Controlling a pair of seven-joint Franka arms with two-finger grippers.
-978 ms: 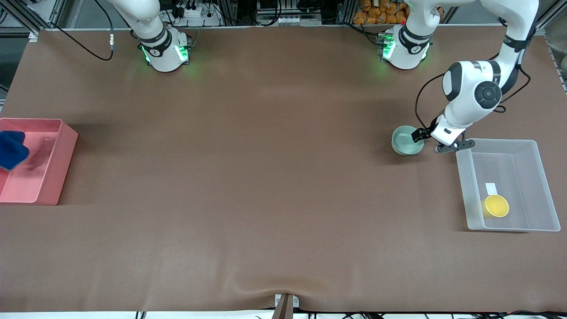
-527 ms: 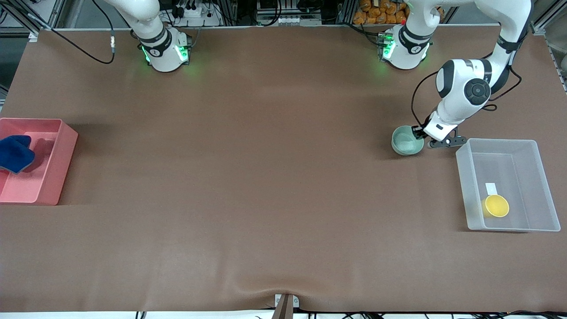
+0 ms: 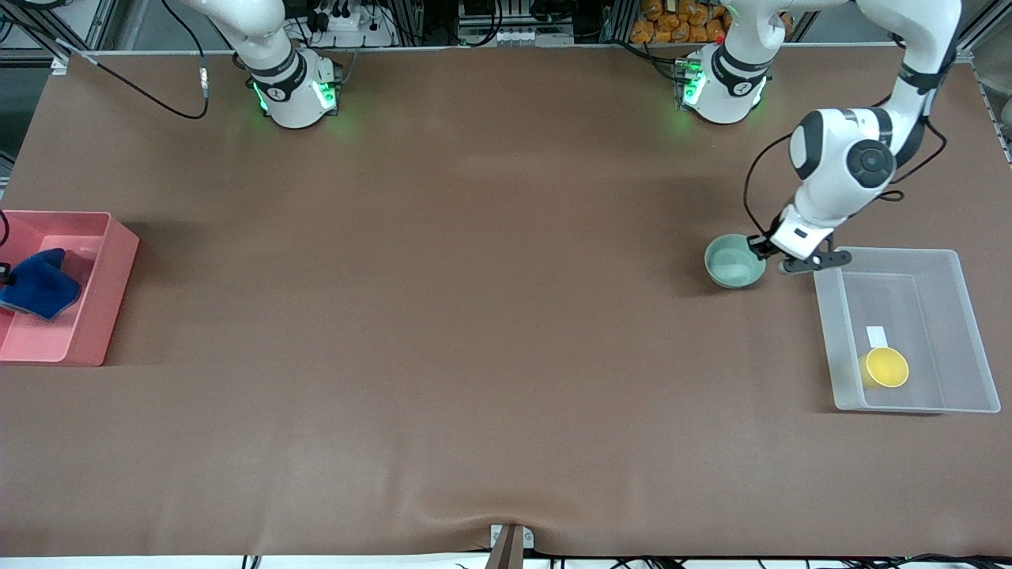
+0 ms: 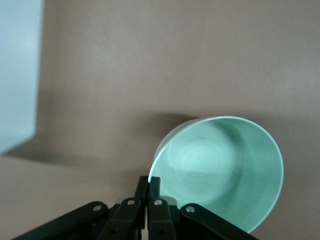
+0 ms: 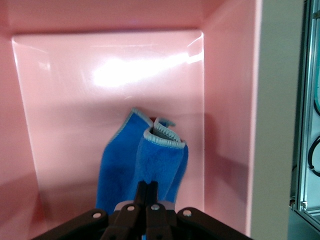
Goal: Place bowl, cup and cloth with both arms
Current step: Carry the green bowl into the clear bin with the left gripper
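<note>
Left claw (image 4: 148, 186) clamped on bowl (image 3: 735, 261) rim beside clear bin (image 3: 968, 332) – cup (image 3: 886, 367) inside, right claw (image 5: 148, 189) pinching cloth (image 5: 145, 167) over pink bin (image 5: 107, 75).

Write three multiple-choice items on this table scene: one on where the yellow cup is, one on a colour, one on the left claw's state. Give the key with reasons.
1. Where does the small yellow handleless cup stand?
A. in the clear plastic bin
B. in the pink bin
C. on the bare table

2. What colour is the rectangular bin under the soft blue cloth?
A. clear
B. pink
C. green

3. What is the left claw doing?
A. hanging open over the cup
B. shut on nothing
C. shut on the rim of the glossy mint-green bowl

Key: A, the cup shows inside the clear walls; B, pink walls surround the cloth, which the right claw pinches; C, its fingers meet on the bowl's rim.
</note>
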